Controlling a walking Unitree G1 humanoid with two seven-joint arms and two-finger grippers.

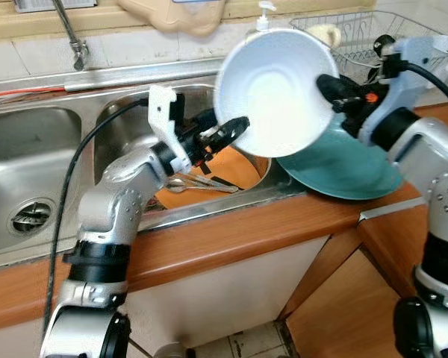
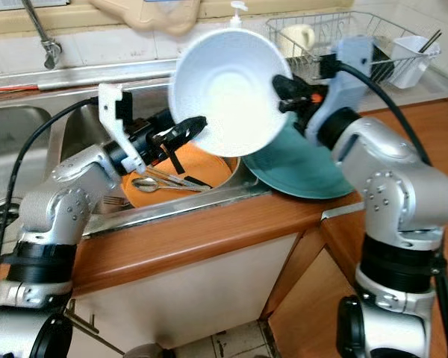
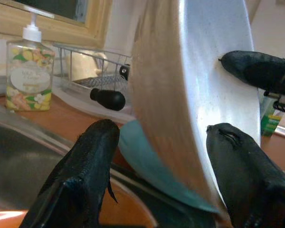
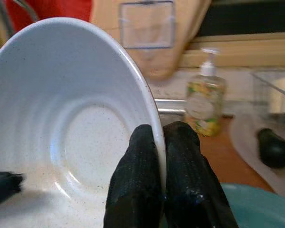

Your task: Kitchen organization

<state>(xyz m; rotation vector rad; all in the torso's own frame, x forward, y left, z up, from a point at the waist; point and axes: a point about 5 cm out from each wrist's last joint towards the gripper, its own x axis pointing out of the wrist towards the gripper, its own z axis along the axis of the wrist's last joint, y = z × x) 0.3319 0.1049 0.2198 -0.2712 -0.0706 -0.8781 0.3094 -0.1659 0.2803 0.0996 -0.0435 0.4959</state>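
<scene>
- Above the sink (image 1: 30, 160), left eye view: a white bowl (image 1: 272, 93) is held tilted on edge in the air, its hollow facing the camera. The right gripper (image 1: 330, 84) pinches the bowl's right rim, 1 finger on each face. The left gripper (image 1: 235, 128) reaches up from the left to the bowl's lower-left rim, its 2 fingers parted around that edge. Behind and below the bowl, a teal plate (image 1: 343, 168) leans at the right end of the sink, partly on the wooden counter (image 1: 231, 239). An orange plate (image 1: 235, 168) lies in the right basin with a spoon (image 1: 181, 181) and other cutlery on it.
- Right eye view: same scene. A wire dish rack (image 2: 392, 56) stands far right on the counter, holding a cream mug (image 2: 300, 36) and a white cutlery holder (image 2: 413, 58). A soap bottle's pump top (image 2: 237, 11) shows just behind the bowl; a tap (image 2: 45, 37) rises at far left.
- Left wrist view: the 2 black fingers (image 3: 88, 166) stand wide apart with the bowl's rim edge-on between them; whether they touch it cannot be told. The soap bottle (image 3: 29, 71) and rack lie beyond.
- Right wrist view: the 2 fingers (image 4: 135, 185) are closed tight on the bowl's rim. The teal plate shows below.
</scene>
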